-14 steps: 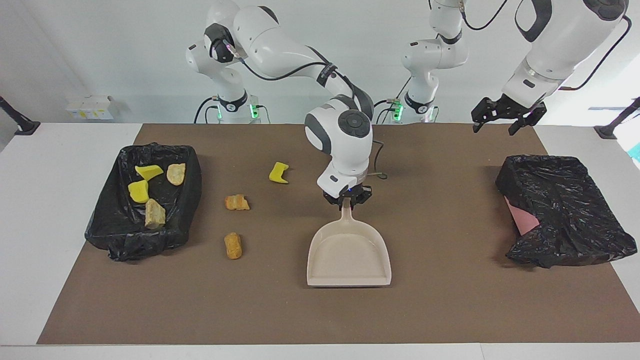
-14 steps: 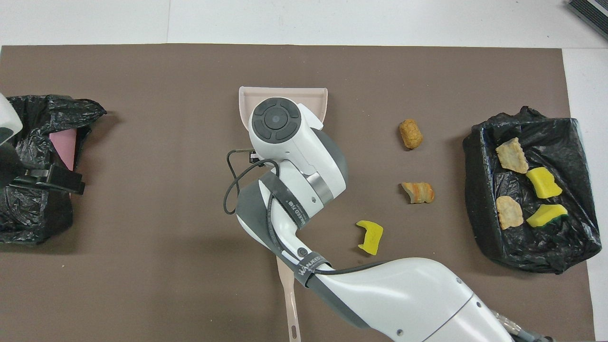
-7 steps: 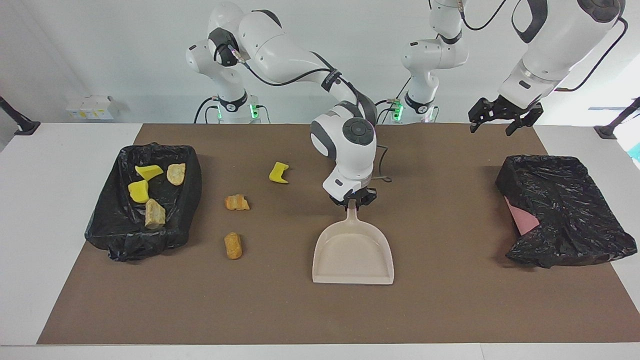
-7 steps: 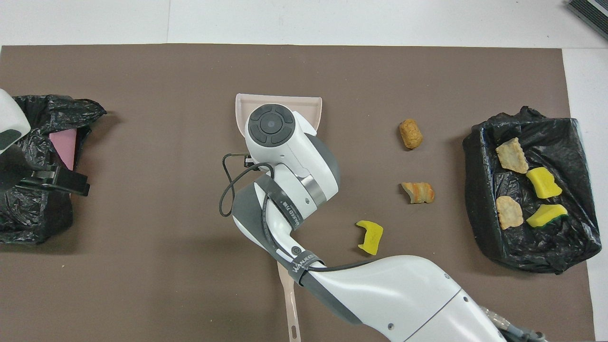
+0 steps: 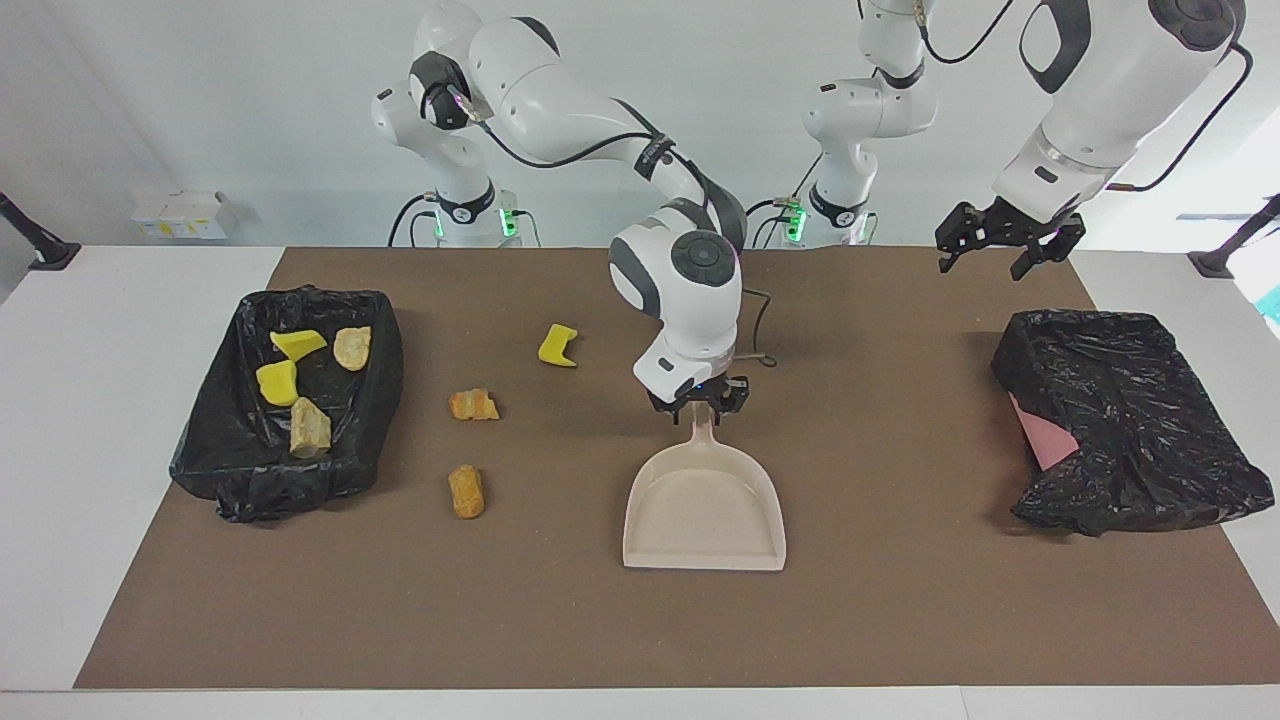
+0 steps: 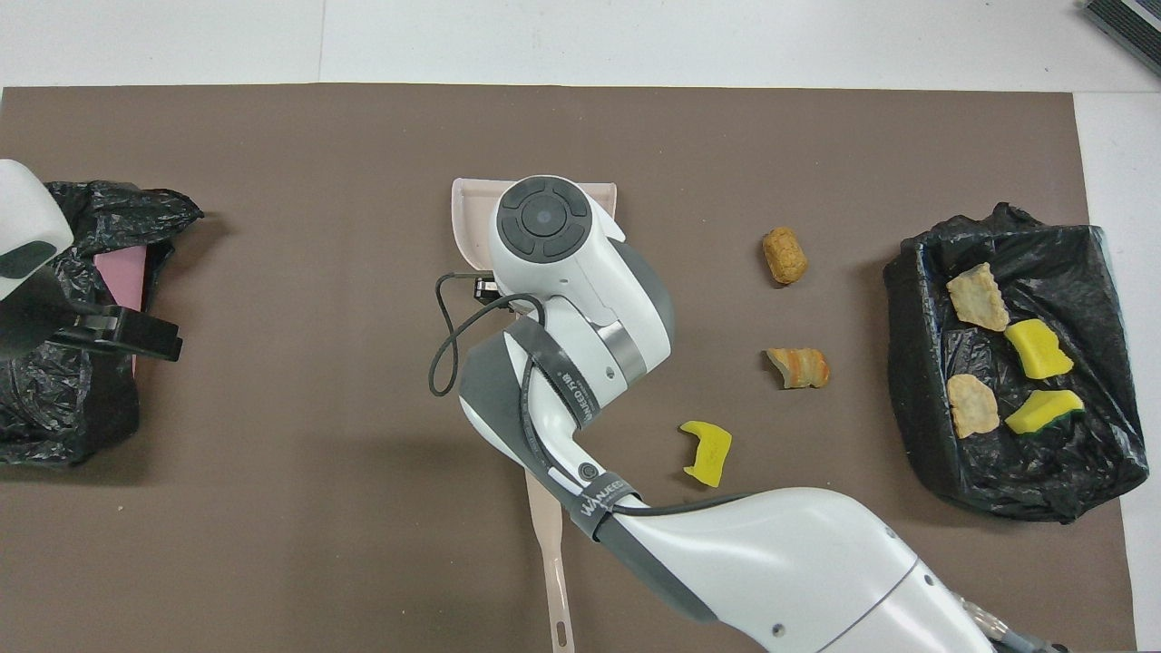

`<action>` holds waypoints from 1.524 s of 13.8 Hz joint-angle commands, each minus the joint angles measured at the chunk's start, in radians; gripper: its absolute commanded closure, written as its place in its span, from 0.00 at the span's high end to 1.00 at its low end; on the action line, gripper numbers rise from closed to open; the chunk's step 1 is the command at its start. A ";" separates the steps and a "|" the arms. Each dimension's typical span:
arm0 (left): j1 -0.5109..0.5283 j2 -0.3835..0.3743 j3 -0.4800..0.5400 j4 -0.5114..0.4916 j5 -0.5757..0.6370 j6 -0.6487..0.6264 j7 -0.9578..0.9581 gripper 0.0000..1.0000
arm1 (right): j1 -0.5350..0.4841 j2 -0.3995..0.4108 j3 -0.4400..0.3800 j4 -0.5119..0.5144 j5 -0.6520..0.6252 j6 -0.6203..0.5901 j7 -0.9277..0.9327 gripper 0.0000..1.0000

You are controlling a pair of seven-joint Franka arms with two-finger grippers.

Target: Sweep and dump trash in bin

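While the dustpan (image 5: pixel 705 510) lies flat on the worktop (image 5: pixel 900 620), look at the facing view like a clock. The pan runs from 12 to 6, with its thin handle (image 5: pixel 704 430) at 12 and its wide mouth at 6. Your right claw (image 5: pixel 697 402) is right at the tip of that handle. It is opening to let go of the handle. Three bits of trash lie loose on the worktop, out toward 9 o'clock from the claw: a yellow sponge chunk (image 5: pixel 558 345), an orange lump (image 5: pixel 474 404) and a second orange lump (image 5: pixel 466 491). Past them, at the 9 o'clock end, sits the bin (image 5: pixel 220 480) in its black bag, with four scraps in it already. So the pan's mouth points the wrong way for now. I think you will need to turn it toward 9 to get at the loose bits. The right arm is much the nearer one for that. Your left claw (image 5: pixel 1010 235) is up in the air with its tips apart. It waits at about 2 o'clock, near the other black bag (image 5: pixel 1130 420).
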State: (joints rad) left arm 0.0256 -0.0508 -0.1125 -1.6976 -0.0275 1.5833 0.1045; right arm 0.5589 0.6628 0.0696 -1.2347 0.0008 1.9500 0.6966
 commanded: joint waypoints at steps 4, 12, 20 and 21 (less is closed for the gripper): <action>-0.084 0.098 0.007 -0.024 0.003 0.162 -0.025 1.00 | -0.001 -0.352 0.009 -0.394 0.027 -0.020 -0.075 0.97; -0.292 0.296 0.005 0.009 0.006 0.392 -0.323 1.00 | 0.140 -0.656 0.015 -0.845 0.134 0.015 -0.141 1.00; -0.486 0.399 0.005 -0.007 0.004 0.541 -0.586 1.00 | 0.286 -0.683 0.016 -1.026 0.146 0.171 -0.100 1.00; -0.509 0.416 0.007 -0.008 0.008 0.555 -0.601 1.00 | 0.306 -0.683 0.016 -1.029 0.146 0.175 -0.089 1.00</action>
State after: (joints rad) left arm -0.4380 0.3379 -0.1242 -1.7104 -0.0280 2.1060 -0.4589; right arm 0.8433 0.0012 0.0877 -2.2200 0.1198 2.0856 0.5946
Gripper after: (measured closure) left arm 0.000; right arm 0.000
